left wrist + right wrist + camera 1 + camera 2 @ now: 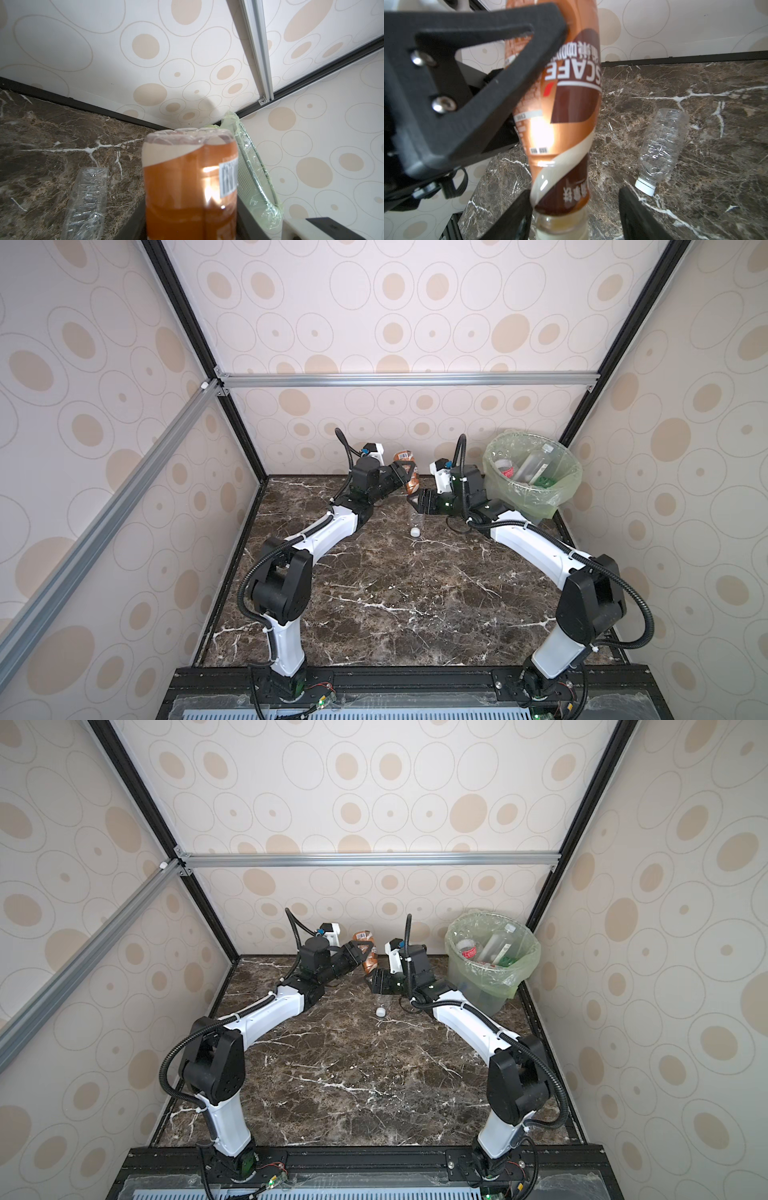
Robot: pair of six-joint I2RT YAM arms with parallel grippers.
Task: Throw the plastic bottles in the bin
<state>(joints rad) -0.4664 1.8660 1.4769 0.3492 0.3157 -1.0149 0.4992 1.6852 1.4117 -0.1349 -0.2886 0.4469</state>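
**Marble worktop (374, 593), handover pending**

One clear bottle (662, 145) lay loose on it. Left pincer (406, 470) clenched the Nescafé bottle (571, 116) aloft, short of the bin (536, 497). Right pincer (575, 191) stood parted around its neck. Right should clamp firmly before left releases, lest it drop.

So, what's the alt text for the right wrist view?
The left tool grips a brown-and-orange labelled plastic coffee bottle, whose neck sits between the open fingers of the right tool. A clear plastic bottle with a white cap lies on the dark marble tabletop nearby.
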